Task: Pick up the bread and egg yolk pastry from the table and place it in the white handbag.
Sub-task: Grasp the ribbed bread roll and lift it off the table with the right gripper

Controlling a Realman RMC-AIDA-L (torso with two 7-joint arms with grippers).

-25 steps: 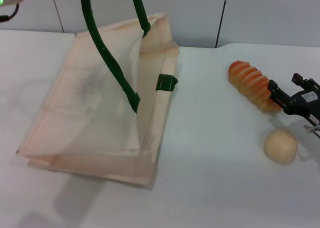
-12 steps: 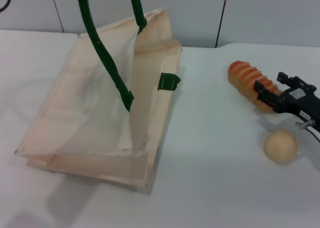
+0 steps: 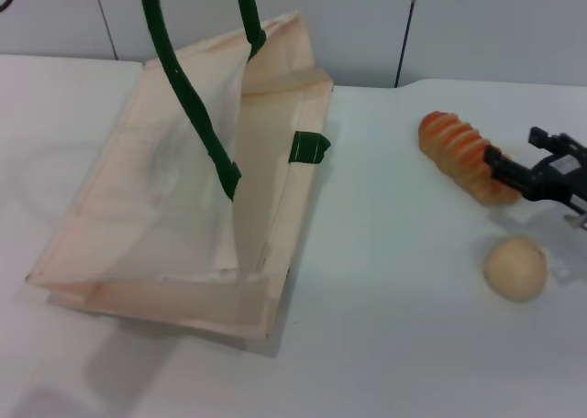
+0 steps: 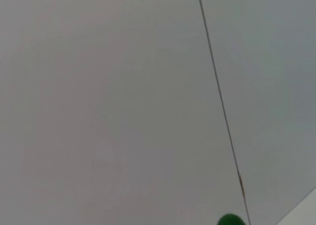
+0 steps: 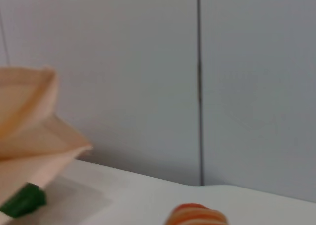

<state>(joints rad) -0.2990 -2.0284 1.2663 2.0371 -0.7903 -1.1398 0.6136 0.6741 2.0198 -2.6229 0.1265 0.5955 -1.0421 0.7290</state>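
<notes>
I see the table (image 3: 385, 345) carrying everything. The white handbag (image 3: 174, 207) takes up the left half, its far end near the back edge, its mouth side lifted and its base toward the left edge. One green handle (image 3: 188, 97) runs up out of the top of the head view, so the top panel hangs raised. The left gripper is above the frame of that view; it is clenched.

The bread (image 3: 463, 157) lies on the right half, toward the back edge, angled with one end pointing to the right edge. The right gripper (image 3: 518, 172) comes in from the right edge, tips touching or just beside the bread's near end; it is open.

The egg yolk pastry (image 3: 515, 267) sits alone near the right edge, in front of the bread.
</notes>
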